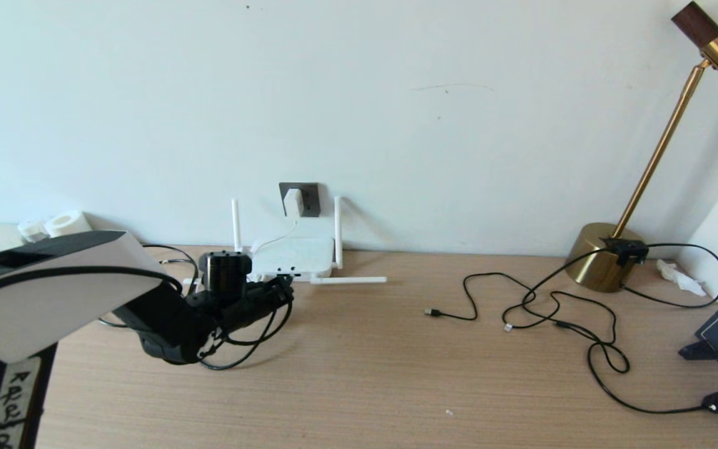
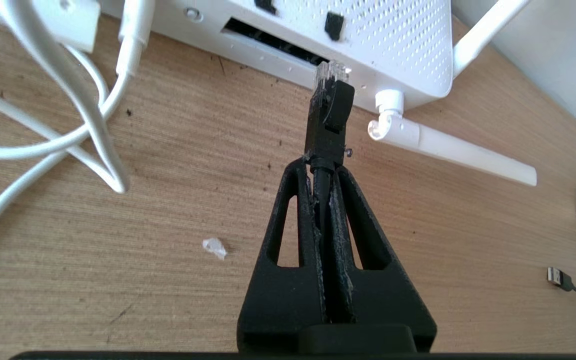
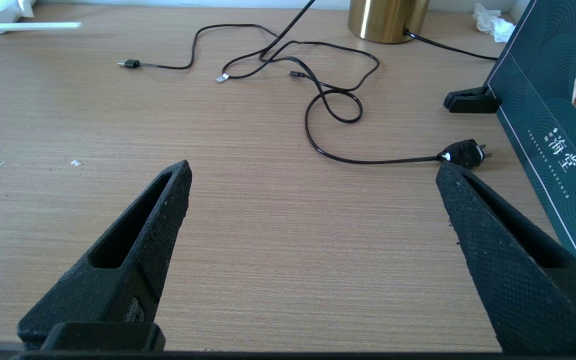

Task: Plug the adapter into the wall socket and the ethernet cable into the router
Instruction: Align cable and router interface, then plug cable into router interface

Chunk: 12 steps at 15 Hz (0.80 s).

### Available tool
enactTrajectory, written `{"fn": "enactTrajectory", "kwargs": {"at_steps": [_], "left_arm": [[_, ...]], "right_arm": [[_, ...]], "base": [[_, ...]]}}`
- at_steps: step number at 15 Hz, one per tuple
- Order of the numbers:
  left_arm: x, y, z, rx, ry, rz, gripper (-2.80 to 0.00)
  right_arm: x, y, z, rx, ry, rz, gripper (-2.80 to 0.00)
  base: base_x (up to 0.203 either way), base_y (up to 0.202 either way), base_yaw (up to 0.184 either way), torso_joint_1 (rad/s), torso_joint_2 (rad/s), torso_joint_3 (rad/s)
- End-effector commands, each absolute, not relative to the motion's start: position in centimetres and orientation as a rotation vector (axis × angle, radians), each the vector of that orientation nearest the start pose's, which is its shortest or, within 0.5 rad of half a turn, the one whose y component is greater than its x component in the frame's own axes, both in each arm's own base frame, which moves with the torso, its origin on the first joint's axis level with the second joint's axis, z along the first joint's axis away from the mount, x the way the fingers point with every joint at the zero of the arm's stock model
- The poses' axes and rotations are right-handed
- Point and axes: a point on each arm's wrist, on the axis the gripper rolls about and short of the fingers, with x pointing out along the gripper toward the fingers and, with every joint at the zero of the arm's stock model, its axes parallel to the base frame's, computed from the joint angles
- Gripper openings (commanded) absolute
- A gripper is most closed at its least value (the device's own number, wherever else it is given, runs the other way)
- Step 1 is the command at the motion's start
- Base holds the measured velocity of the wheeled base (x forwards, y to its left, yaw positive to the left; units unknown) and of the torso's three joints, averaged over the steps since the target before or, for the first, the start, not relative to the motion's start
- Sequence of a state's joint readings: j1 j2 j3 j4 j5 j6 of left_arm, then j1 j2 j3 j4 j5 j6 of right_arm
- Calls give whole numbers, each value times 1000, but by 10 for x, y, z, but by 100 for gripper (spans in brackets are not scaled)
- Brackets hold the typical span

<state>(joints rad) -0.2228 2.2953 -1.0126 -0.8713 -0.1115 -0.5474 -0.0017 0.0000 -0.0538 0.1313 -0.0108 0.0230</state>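
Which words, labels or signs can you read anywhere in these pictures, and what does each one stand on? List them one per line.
"海堂": pale Chinese characters on the dark teal box, seen in the right wrist view; the smaller print above them is too small to read.
Handwritten black marks on the white tape strip on the robot's body, head view: not legible.
Router, adapter, lamp base: no readable text.

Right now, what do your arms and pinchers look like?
My left arm is black past a big white cover, with thin black cables looping beside its wrist and a strip of handwritten marks near the bottom. Each gripper has two black, rough plastic fingers shaped like long triangles with a slot cut through them: the left gripper and the right gripper. The right fingers have a criss-cross texture.
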Motion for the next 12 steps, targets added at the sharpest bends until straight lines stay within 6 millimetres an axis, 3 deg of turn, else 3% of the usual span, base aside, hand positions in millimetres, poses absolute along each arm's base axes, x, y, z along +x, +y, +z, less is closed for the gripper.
{"fn": "enactTrajectory", "kwargs": {"at_steps": [1, 12], "left_arm": [[407, -94, 38, -516, 486, -208, -280], [409, -94, 31, -515, 497, -203, -280]], "right_arm": [[-27, 0, 77, 23, 80, -13, 0], [-27, 0, 77, 23, 80, -13, 0]], "base": [[0, 0, 0, 0, 0, 0], [0, 0, 0, 0, 0, 0]]}}
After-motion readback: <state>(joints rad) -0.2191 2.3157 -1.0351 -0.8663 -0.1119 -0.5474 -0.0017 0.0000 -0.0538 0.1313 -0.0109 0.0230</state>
